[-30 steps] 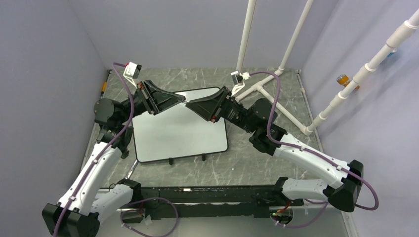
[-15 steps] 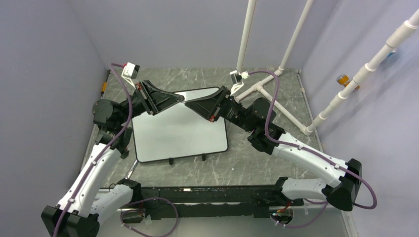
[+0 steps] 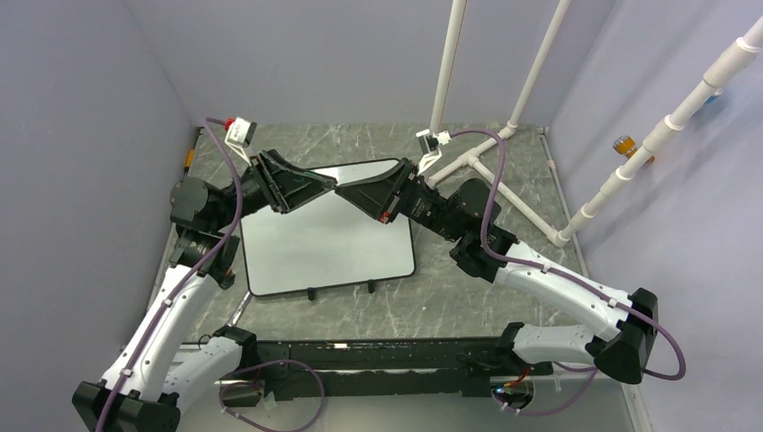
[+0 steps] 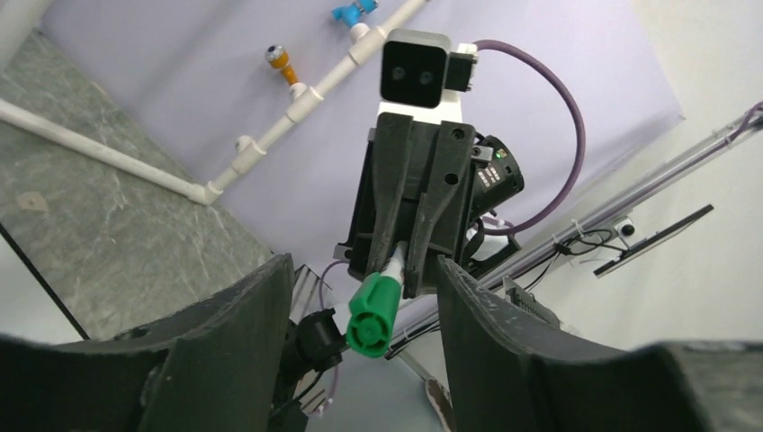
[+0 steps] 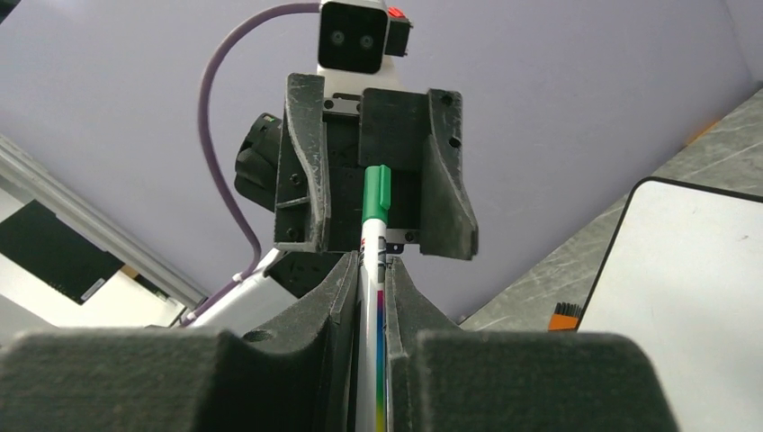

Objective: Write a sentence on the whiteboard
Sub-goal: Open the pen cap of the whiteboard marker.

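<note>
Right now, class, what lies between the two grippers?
A green-capped marker, clamped in the right gripper, cap between the left gripper's open fingers; seen from the left wrist.

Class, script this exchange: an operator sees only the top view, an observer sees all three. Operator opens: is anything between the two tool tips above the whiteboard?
Observer: Yes. The right wrist view shows the right tool shut on a marker.
Operator: Does the left tool grip it too?
Observer: No. Its fingers stand apart on either side of the marker's green cap, not touching it.
</note>
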Motion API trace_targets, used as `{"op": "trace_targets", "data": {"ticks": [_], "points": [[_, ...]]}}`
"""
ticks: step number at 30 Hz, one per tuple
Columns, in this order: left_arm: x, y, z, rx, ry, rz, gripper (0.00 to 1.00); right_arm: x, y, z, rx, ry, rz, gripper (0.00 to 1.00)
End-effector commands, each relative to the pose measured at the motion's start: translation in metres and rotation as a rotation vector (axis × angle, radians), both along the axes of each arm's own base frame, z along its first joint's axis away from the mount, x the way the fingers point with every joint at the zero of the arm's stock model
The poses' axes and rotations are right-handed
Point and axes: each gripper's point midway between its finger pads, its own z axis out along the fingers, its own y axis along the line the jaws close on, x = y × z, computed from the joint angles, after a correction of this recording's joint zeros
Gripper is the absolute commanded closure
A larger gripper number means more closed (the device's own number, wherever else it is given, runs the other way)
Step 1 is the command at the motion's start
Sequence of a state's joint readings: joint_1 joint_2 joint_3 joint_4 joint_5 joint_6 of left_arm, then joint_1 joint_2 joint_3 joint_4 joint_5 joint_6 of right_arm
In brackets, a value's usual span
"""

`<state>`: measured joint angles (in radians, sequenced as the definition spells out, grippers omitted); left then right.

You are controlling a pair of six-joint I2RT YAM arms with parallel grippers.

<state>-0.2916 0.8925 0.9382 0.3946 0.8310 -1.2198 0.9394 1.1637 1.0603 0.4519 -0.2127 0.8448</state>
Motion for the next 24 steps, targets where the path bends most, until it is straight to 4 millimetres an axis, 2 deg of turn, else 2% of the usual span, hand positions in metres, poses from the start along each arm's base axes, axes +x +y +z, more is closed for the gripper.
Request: {"op": "trace_targets", "data": {"ticks": [1, 3, 12, 24], "points": [[-0.004, 0.002, 0.007, 0.030, -0.063, 0.026, 0.29, -0.003, -0.015, 0.021, 0.047, -0.046, -0.041, 1.00], [-0.005, 0.003, 0.009, 0.031, -0.073, 0.027, 0.28, -0.002, -0.019, 0.018, 0.036, -0.041, -0.058, 1.00], [-0.007, 0.007, 0.020, 0.016, -0.104, 0.033, 0.39, -0.008, -0.039, 0.001, 0.019, -0.010, -0.097, 1.00], [-0.006, 0.004, 0.019, -0.037, -0.094, -0.005, 0.61, -0.007, -0.032, 0.006, 0.023, -0.023, -0.076, 1.00]]}}
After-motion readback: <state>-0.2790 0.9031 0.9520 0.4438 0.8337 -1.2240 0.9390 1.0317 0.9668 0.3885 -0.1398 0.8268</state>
